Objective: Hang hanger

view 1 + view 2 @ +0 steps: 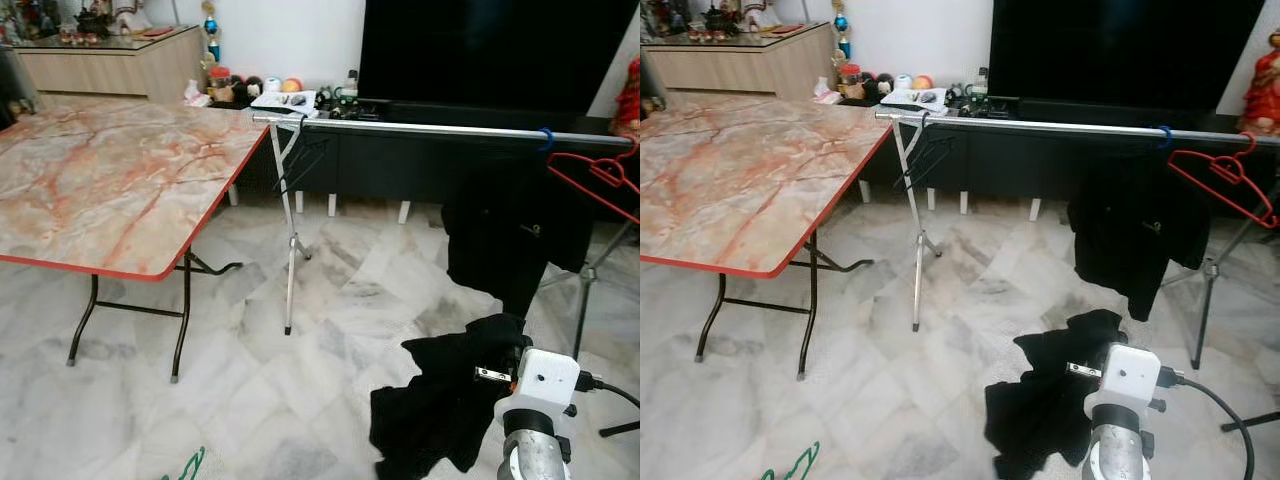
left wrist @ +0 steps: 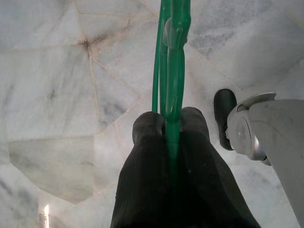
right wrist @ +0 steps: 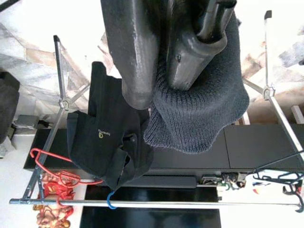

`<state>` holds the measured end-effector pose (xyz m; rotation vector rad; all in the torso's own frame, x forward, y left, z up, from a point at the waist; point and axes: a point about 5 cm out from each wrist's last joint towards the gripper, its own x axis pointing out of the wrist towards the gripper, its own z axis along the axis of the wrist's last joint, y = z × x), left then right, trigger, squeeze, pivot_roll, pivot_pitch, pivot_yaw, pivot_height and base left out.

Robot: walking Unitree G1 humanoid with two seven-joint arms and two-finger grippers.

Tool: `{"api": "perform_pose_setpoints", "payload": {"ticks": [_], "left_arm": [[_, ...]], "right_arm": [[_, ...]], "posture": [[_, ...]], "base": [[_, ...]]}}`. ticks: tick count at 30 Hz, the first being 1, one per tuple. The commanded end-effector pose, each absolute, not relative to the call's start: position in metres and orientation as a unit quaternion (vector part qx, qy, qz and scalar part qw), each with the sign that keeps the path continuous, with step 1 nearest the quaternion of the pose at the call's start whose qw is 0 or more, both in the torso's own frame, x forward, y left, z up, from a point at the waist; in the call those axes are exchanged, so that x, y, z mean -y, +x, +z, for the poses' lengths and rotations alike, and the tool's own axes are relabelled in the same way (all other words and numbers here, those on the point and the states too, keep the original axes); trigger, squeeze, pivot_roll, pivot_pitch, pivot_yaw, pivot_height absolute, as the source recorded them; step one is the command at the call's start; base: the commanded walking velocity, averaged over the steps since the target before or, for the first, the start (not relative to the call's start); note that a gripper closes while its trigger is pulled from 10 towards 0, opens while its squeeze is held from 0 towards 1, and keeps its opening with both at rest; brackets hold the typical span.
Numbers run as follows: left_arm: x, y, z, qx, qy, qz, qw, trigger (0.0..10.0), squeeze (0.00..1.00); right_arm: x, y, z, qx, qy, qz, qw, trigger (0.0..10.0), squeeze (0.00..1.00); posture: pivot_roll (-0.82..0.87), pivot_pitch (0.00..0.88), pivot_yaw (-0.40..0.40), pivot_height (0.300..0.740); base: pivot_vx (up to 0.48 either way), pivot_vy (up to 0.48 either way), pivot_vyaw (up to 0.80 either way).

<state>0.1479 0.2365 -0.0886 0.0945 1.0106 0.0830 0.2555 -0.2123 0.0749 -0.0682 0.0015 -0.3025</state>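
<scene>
1. The left gripper hangs low over the marble floor, its two black fingers pinched tight on a green hanger. From the head views only a bit of that green hanger shows, near the floor at the robot's near left.
2. The right gripper is raised at the near right, its fingers clamped on a dark knitted garment that droops in front of the robot.
3. A silver clothes rail runs left to right across the middle of the room on thin metal legs.
4. A black garment hangs from the rail toward its right end, on a blue hanger.
5. A red hanger hangs at the far right end of the rail, just right of the black garment.
6. Black hangers dangle at the rail's left end, near the corner of the table.
7. A folding table with a marble-pattern top and red edge stands on the left.
8. A large dark television sits behind the rail on a low black cabinet.
</scene>
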Motion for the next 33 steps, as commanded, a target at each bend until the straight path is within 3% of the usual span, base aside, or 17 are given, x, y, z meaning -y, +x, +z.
{"api": "perform_pose_setpoints", "payload": {"ticks": [1, 33], "left_arm": [[-0.2387, 0.1451, -0.0895, -0.493, 0.051, 0.037, 0.868, 10.0, 0.00], [-0.2389, 0.1408, -0.0911, -0.499, 0.038, 0.040, 0.865, 10.0, 0.00]], "right_arm": [[0.2130, 0.2592, 0.0787, 0.005, -0.034, -0.154, 0.988, 10.0, 0.00], [0.2073, 0.2652, 0.0810, 0.008, -0.026, -0.149, 0.988, 10.0, 0.00]], "posture": [[0.06, 0.000, 0.025, 0.740], [0.07, 0.009, 0.028, 0.740]], "base": [[0.000, 0.341, 0.00], [0.000, 0.338, 0.00]]}}
